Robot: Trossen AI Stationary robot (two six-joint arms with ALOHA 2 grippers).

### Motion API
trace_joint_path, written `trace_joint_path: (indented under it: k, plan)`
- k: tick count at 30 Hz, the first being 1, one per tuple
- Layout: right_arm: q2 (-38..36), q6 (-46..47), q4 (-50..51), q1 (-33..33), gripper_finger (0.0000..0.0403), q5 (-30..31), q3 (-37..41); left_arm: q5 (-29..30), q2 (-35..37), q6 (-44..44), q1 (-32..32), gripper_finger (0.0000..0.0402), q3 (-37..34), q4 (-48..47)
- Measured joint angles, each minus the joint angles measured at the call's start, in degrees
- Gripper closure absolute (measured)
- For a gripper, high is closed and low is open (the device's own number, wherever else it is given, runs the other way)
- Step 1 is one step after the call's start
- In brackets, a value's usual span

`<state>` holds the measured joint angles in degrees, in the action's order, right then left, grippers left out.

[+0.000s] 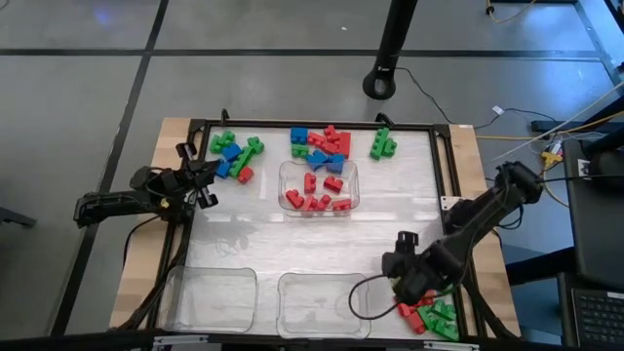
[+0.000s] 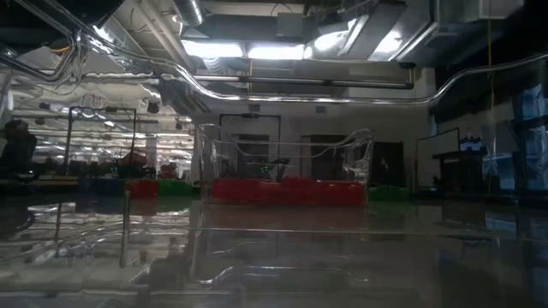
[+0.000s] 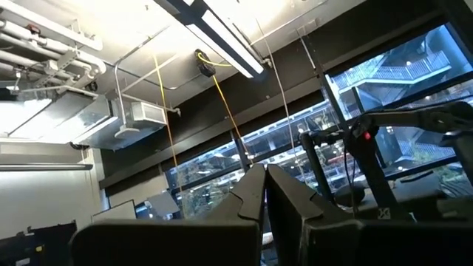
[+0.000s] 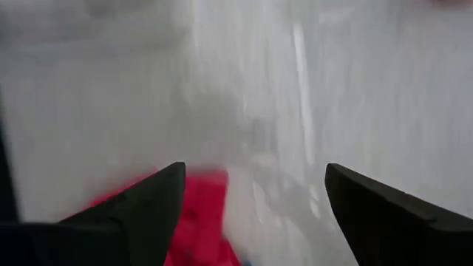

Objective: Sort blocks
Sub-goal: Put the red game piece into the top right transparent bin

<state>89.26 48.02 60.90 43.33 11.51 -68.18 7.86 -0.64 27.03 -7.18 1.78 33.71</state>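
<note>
Red, green and blue blocks lie in heaps on the white mat: at the far left (image 1: 234,156), far middle (image 1: 320,146), far right (image 1: 382,144) and near right corner (image 1: 429,314). A clear tray (image 1: 288,175) at mid-table holds only red blocks (image 1: 322,193). My right gripper (image 1: 408,278) hangs open above the mat beside the near right heap, pointing down. In the right wrist view its fingers (image 4: 255,174) stand wide apart, with a red block (image 4: 199,214) below them, untouched. My left gripper (image 1: 200,180) waits shut at the left edge, tipped upward (image 3: 264,193).
Two clear trays with nothing in them stand at the near edge, one on the left (image 1: 210,297) and one in the middle (image 1: 322,304). A black frame (image 1: 322,124) borders the mat. Bare mat lies between the red tray and the near trays.
</note>
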Motion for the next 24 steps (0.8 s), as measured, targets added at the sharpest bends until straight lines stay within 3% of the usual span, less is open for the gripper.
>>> trace_joint_path:
  k: [10, 24]
  plan:
    - [2.77, 1.80, 3.44, 0.11, 0.0079, -8.22, 0.02, 0.00, 0.00, 0.15, 0.00, 0.0396, 0.00, 0.26]
    - [3.34, 14.78, -7.12, 5.56, 0.0079, -8.67, 8.00, -0.02, 0.02, 2.07, 0.01, 0.0396, 0.02, 3.74]
